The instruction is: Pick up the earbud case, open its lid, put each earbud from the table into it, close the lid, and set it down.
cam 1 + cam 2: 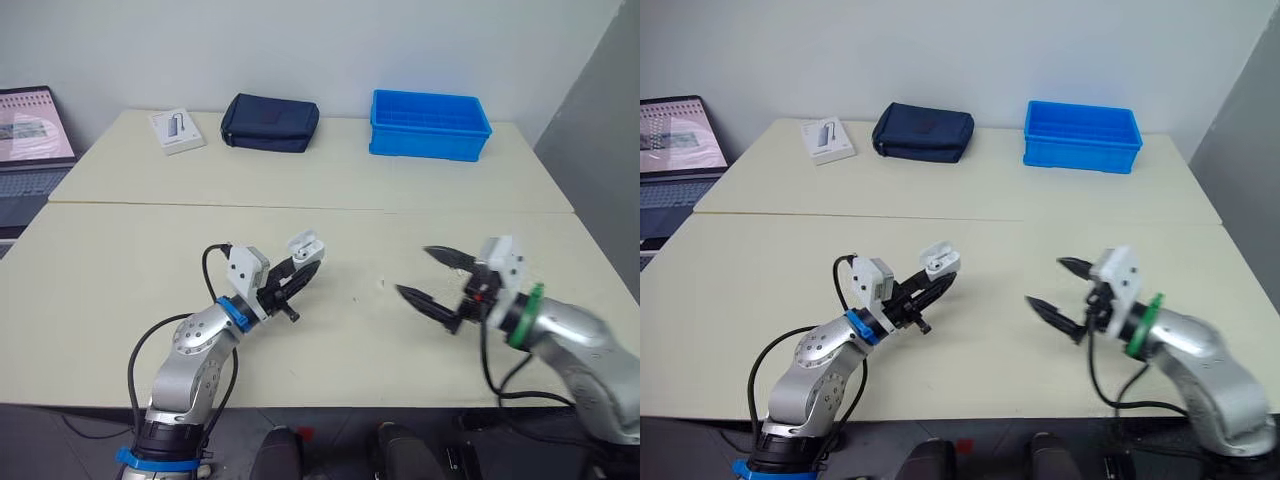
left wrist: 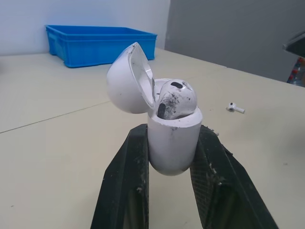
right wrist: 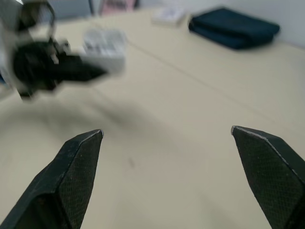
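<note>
The table (image 1: 330, 190) carries a blue bin (image 1: 429, 124) far off at one o'clock. The right gripper (image 1: 414, 271) hangs with its fingers wide apart. At its nine o'clock, the left gripper (image 1: 300, 272) clamps the earbud case (image 2: 174, 138), lid up, with one earbud (image 2: 176, 98) seated inside. A loose earbud (image 2: 235, 108) lies on the table between them.

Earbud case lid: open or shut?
Open: lid hinged back off the earbud case held in the left gripper, one earbud seated inside.
</note>
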Controlling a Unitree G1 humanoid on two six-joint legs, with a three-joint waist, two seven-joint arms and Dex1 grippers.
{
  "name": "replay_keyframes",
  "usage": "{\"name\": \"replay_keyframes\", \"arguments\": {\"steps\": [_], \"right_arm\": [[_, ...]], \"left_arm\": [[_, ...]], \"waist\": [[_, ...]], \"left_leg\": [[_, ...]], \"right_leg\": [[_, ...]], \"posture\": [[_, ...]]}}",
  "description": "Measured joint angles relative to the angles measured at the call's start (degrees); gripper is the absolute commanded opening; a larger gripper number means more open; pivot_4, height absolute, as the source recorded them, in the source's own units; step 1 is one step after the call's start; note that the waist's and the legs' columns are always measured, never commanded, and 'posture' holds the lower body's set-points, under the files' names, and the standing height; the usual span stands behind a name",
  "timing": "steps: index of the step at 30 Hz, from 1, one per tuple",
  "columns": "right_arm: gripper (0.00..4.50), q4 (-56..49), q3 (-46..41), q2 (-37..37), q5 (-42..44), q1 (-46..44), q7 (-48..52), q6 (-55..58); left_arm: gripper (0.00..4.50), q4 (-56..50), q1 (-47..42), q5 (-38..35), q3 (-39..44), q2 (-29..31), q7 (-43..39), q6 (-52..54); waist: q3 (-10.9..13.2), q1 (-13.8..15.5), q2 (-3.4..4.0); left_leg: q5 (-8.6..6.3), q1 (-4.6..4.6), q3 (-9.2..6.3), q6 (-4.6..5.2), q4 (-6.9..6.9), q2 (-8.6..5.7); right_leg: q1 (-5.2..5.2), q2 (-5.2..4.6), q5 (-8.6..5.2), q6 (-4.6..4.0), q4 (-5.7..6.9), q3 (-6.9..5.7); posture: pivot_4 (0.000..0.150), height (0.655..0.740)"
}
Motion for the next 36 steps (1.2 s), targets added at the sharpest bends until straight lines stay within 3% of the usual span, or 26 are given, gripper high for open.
{"name": "replay_keyframes", "arguments": {"steps": [6,14,20,27,34,36], "right_arm": [[4.5,2.07,-11.72,-7.57,-1.77,12.17,5.47,-0.35],[4.5,4.15,-15.85,-8.74,-2.5,14.83,6.61,-0.36],[4.5,8.6,-8.3,-4.38,-4.23,1.78,-0.11,2.43],[4.5,27.04,4.08,1.41,-12.16,-14.09,-4.46,-0.31],[4.5,43.43,9.12,9.22,-16.73,-21.56,-6.12,-5.68],[4.13,45.9,9.14,10.11,-17.62,-22.4,-6.83,-7.4]], "left_arm": [[0.79,1.16,0.28,1.26,0.0,-0.01,-0.1,-1.76],[0.79,2.6,0.3,1.59,-0.06,-0.03,-0.12,-2.21],[0.79,2.68,0.47,1.85,-0.45,-0.29,-0.03,-2.74],[0.79,2.65,0.57,2.4,-0.79,-0.68,-0.03,-2.86],[0.79,2.3,1.13,2.48,-1.65,-0.85,0.11,-2.84],[0.79,2.09,1.9,2.48,-1.63,-0.8,0.22,-2.83]], "waist": [[0.0,0.28,0.0],[0.0,0.29,0.0],[0.0,-0.06,-0.01],[0.0,-0.1,0.0],[0.0,-0.1,0.01],[0.0,-0.11,0.02]], "left_leg": [[0.0,0.04,0.02,0.01,0.02,0.02],[0.0,0.05,0.08,0.0,0.11,-0.04],[0.0,0.06,0.06,0.0,0.11,-0.03],[0.0,0.02,0.08,0.01,0.05,-0.04],[0.0,0.01,0.05,0.01,0.01,0.0],[0.0,0.02,0.07,0.01,0.02,0.0]], "right_leg": [[0.0,0.03,0.0,0.01,0.02,0.02],[0.06,-0.04,-0.05,-0.09,-0.03,0.08],[0.06,-0.01,-0.02,-0.05,-0.01,0.08],[0.04,0.0,0.09,0.15,-0.04,0.09],[0.0,0.07,0.1,0.16,0.03,0.07],[0.01,0.07,0.1,0.16,0.04,0.09]], "posture": [[0.15,0.74],[0.15,0.74],[0.15,0.74],[0.15,0.74],[0.15,0.74],[0.15,0.74]]}}
